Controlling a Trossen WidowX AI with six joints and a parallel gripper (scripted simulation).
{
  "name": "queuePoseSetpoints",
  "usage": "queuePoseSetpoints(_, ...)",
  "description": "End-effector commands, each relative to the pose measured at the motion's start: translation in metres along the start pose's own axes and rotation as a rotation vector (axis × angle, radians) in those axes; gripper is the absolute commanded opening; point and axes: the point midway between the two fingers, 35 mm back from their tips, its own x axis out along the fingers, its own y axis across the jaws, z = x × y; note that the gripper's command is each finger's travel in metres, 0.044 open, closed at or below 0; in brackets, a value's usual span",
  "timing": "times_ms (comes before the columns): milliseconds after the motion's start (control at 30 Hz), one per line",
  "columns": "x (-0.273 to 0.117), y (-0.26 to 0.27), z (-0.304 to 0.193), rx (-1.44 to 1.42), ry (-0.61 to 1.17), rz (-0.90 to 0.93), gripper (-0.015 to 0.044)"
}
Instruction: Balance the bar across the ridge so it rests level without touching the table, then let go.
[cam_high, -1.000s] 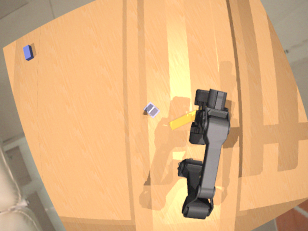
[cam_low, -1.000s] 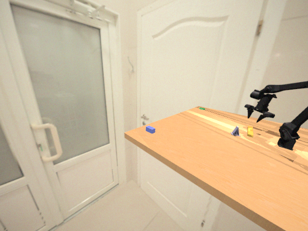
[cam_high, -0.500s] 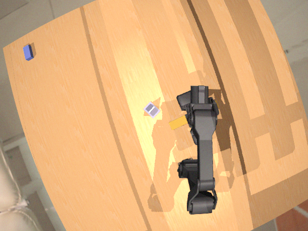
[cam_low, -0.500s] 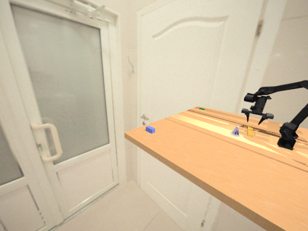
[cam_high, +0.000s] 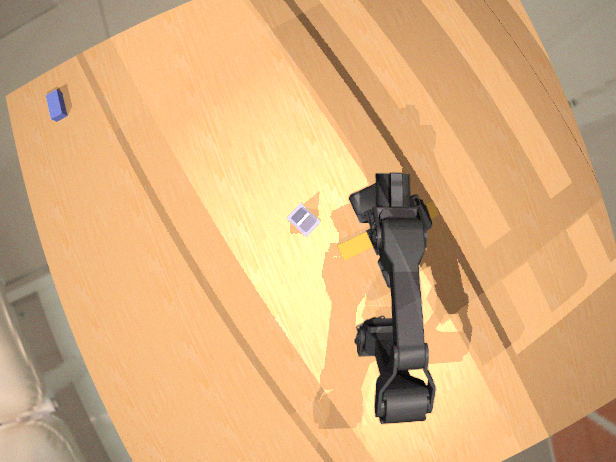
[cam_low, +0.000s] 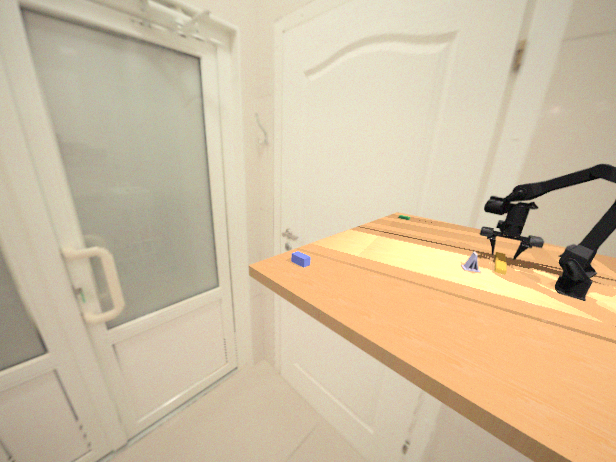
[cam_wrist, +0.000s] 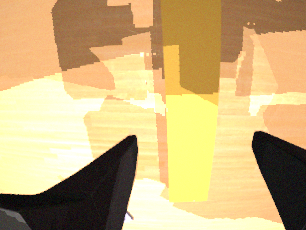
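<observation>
The yellow bar (cam_high: 355, 245) (cam_low: 501, 264) (cam_wrist: 192, 150) lies on the bench (cam_high: 200, 150) (cam_low: 375, 325) (cam_wrist: 30, 150), off the ridge (cam_high: 303, 220) (cam_low: 472, 263), which stands at its nine o'clock from overhead. The hand (cam_high: 397, 220) (cam_low: 505, 256) (cam_wrist: 196, 140) is released, fingers apart and pointing down, with nothing gripped. They straddle the bar's line, presumably so closing will pinch its long sides; a grip near mid-length should help it balance.

Overhead, the arm hides the bar's middle and the fingertips; only its eight and two o'clock ends show. The wrist view cuts off its twelve o'clock end, and glare blurs the surface. How far the tips sit above the bench is hard to judge.
</observation>
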Motion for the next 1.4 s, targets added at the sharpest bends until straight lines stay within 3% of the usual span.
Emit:
queuePoseSetpoints(0,0.009,-0.001,0.000,-0.004,-0.003,-0.001,0.0315)
queuePoseSetpoints(1200,0.035,-0.001,0.000,-0.004,-0.003,-0.001,0.0315)
queuePoseSetpoints(1367,0.035,-0.001,0.000,-0.001,0.000,-0.001,0.0184)
